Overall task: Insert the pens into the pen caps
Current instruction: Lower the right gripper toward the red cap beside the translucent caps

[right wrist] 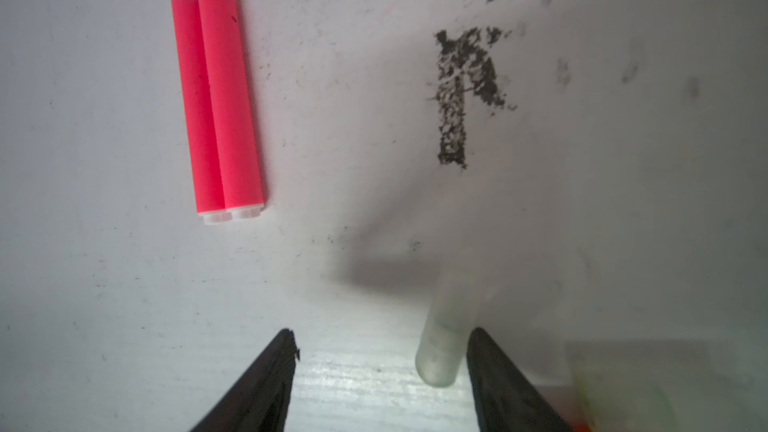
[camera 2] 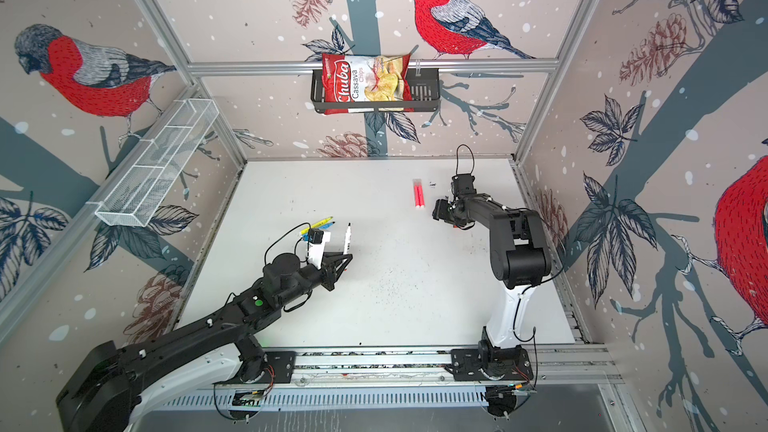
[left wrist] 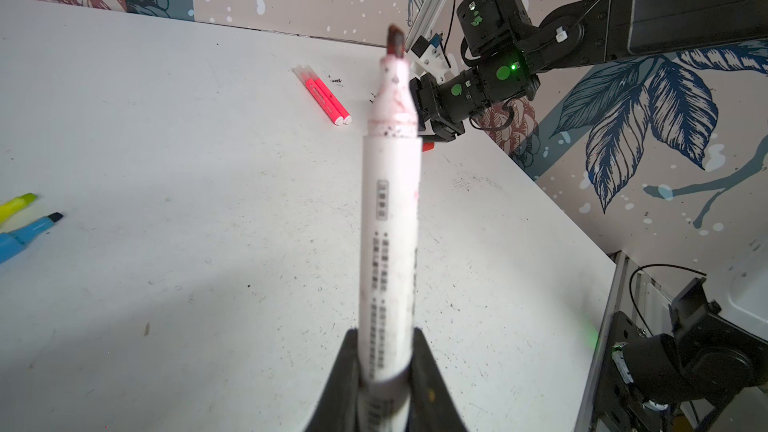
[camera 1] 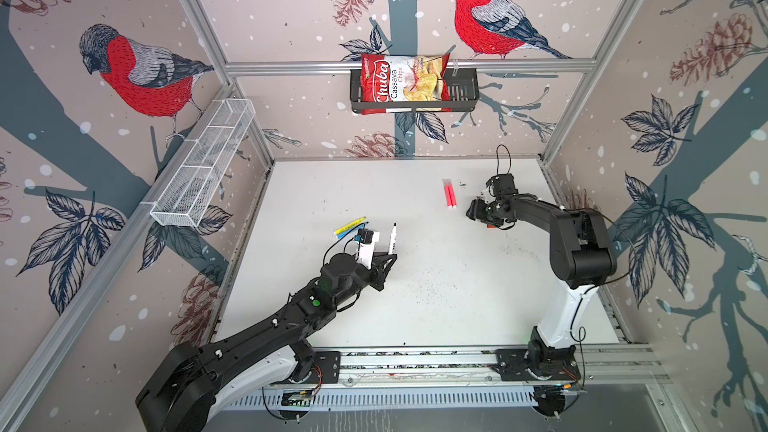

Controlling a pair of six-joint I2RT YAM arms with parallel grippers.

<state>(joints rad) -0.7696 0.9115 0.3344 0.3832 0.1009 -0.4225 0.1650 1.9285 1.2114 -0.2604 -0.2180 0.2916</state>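
The white pen (left wrist: 388,243) stands up the middle of the left wrist view, its long axis running bottom to top of the frame, its dark bare tip at the top and no cap on it; the left gripper (left wrist: 384,342) is clamped tight on its lower barrel. In both top views the pen sits near the centre, tip toward the top of the frame.

The move I judge to be next turns on the clear cap (right wrist: 446,330); in the right wrist view it lies low and right of centre, between the fingers of the right gripper (right wrist: 382,332) but hard by the right-hand one, far off the midline. Whether it touches that finger I cannot tell; its long axis runs nearly bottom to top, leaning slightly right. Which end is the mouth is too blurred to say. Those jaws stand well apart and hold nothing; the right arm is plainly the nearer one, the left well apart.

A bit of red shows under the right gripper, likely the red cap (left wrist: 428,146).

The pink pens (right wrist: 216,97) lie side by side and touching, upper left of that frame; the yellow pen (camera 1: 351,224) and blue pen (camera 1: 347,232) lie together on the table (camera 1: 415,305), just left of the left gripper.
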